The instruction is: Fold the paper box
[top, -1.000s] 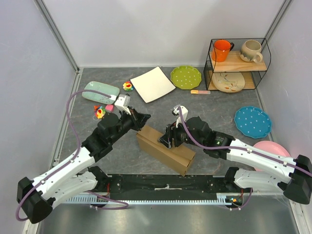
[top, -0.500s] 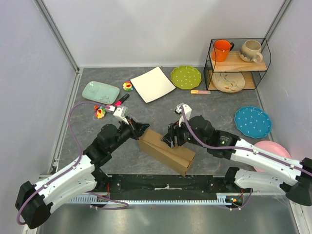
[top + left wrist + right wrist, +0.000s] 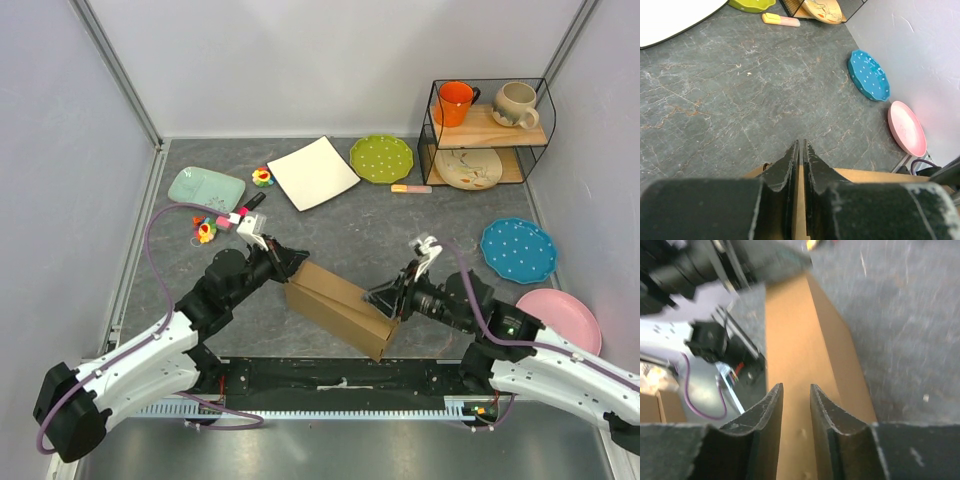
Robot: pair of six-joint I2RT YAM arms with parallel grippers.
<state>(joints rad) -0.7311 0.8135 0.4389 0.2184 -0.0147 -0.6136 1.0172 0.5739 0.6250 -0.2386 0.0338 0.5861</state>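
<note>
Brown corrugated cardboard is filling the middle of the top external view. The paper box (image 3: 335, 300) is lying as a long closed block near the centre of the worktop's (image 3: 420, 225) near edge, slanted so that its left end is sitting farther back than its right. The left end effector (image 3: 291, 263) is meeting the box at its far left corner, and the right end effector (image 3: 382, 298) is sitting at the box's right end. A white square plate (image 3: 313, 172) and a green plate (image 3: 381, 158) are resting toward the far edge. A teal dish (image 3: 207, 187) is lying toward the far left corner, and a blue plate (image 3: 518, 250) and a pink plate (image 3: 560, 320) are lying along the right edge. A wire rack (image 3: 490, 128) in the far right corner is carrying an orange mug (image 3: 455, 102) and a beige mug (image 3: 515, 103).

From the left wrist, the fingers (image 3: 788, 167) are pressing almost together, with a thin strip of the box showing between them. More cardboard is showing on either side of them.

From the right wrist, where the picture is blurring, the fingers (image 3: 769, 412) are standing slightly spread. Only the box's flat face beyond them is showing through the narrow gap.
</note>
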